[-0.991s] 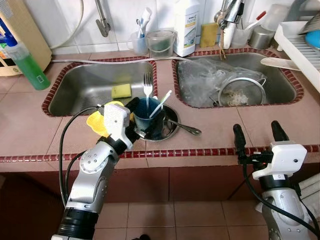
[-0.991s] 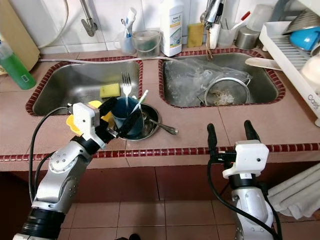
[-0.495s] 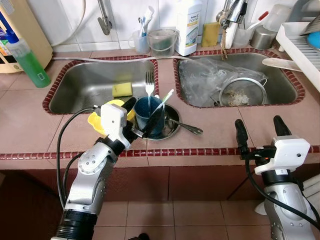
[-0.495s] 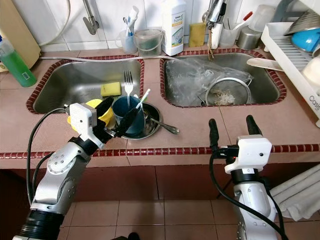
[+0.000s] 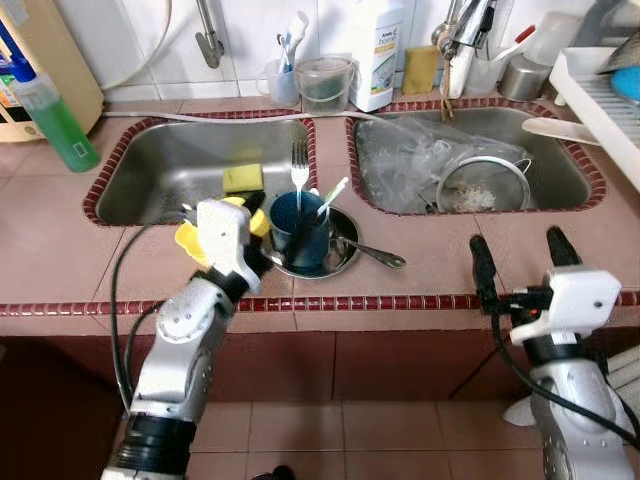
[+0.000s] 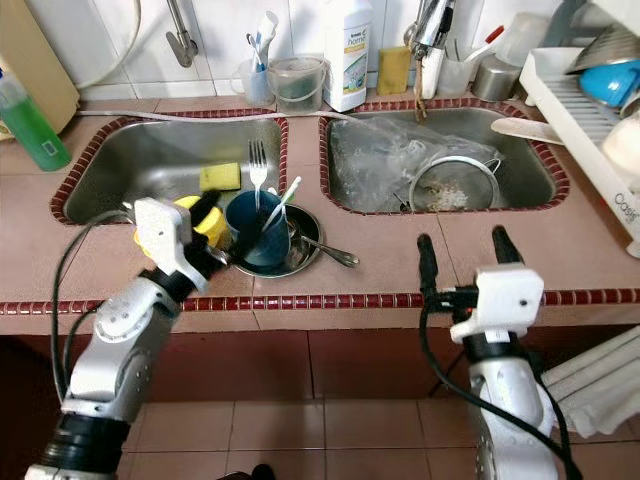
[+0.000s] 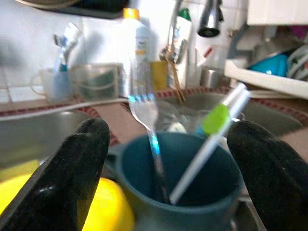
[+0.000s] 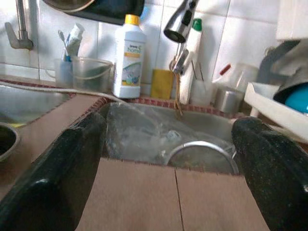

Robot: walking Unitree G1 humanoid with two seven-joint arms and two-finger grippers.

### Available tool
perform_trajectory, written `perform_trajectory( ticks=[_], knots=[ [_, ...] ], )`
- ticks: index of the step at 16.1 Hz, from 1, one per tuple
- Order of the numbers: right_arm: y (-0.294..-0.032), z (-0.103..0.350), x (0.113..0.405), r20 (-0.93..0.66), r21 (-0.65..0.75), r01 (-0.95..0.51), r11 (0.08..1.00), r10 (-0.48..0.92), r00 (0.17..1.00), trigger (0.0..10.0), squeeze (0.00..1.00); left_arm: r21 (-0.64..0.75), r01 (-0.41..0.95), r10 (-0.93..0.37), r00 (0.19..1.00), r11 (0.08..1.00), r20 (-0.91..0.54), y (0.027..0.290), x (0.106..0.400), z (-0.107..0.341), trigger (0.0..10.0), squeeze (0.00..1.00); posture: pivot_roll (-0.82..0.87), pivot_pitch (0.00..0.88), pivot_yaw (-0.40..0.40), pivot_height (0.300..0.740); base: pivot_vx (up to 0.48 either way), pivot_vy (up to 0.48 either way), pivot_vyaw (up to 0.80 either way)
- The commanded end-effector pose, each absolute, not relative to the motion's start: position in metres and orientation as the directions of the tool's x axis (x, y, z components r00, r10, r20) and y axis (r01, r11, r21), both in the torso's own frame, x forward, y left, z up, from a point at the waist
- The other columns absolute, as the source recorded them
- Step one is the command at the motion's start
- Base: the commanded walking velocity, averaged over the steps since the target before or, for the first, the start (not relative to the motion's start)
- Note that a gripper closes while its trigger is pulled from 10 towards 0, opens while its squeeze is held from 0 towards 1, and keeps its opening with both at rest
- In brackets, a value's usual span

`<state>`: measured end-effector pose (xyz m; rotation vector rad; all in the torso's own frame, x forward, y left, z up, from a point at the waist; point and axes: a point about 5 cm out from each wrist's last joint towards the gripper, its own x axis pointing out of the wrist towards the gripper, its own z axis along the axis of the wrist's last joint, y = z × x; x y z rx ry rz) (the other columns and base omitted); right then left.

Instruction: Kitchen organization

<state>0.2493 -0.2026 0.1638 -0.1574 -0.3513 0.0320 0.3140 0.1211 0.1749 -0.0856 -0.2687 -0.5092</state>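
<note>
Stainless double sink (image 5: 180, 180) is lying behind the steel plate (image 5: 345, 262), where the blue mug (image 5: 298, 226) is standing with a fork (image 5: 297, 165). I am bracketing that mug with my left gripper (image 7: 163, 178), fingers wide. I should be backing away from the mug, avoiding the yellow sponge (image 5: 192, 238). My right gripper (image 5: 512, 268) is idling wide.

- You're looking at a home kitchen, at the sink counter.
- Double steel sink (image 5: 170, 170) set in a brown tiled countertop (image 5: 420, 285) with dark red edging.
- White tiled wall (image 6: 210, 30) behind, taps (image 5: 208, 40) above each basin.
- Washing-up clutter: green detergent bottle (image 5: 55, 125), white cleaner bottle (image 6: 343, 50), yellow sponge (image 5: 242, 178), dish rack (image 6: 580, 100).
- Dirty dishes: blue cup (image 5: 298, 228) with a fork (image 5: 298, 165), on a metal plate (image 5: 345, 262); strainer (image 6: 452, 185) in the right-hand basin.
</note>
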Motion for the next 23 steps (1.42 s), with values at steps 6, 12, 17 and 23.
perform_trajectory(
  ticks=[6,12,17,23],
  knots=[
    [-0.199,0.161,0.263,0.306,-0.175,-0.074,0.982,0.126,0.944,10.0,0.00,0.015,0.343,-0.332,0.896,0.939,0.294,0.152,0.323,0.183,10.0,0.00,-0.15,0.096,0.012,0.740,0.000,0.000,0.00],
    [-0.197,0.157,0.277,0.292,-0.172,-0.128,0.977,0.175,0.940,10.0,0.00,-0.104,0.181,-0.139,0.938,0.978,0.318,0.172,0.337,0.183,10.0,0.00,-0.11,0.049,-0.022,0.740,0.000,0.000,0.00],
    [-0.194,0.160,0.294,0.304,-0.177,-0.153,0.972,0.201,0.931,10.0,0.00,-0.073,0.138,-0.105,0.933,0.988,0.343,0.168,0.345,0.180,10.0,0.00,-0.09,0.000,-0.041,0.740,0.000,0.000,0.00],
    [-0.192,0.161,0.299,0.325,-0.176,-0.162,0.971,0.212,0.922,10.0,0.00,0.064,0.186,-0.196,0.912,0.980,0.359,0.146,0.352,0.182,10.0,0.00,-0.09,0.000,-0.036,0.740,0.000,0.000,0.00]
  ],
)
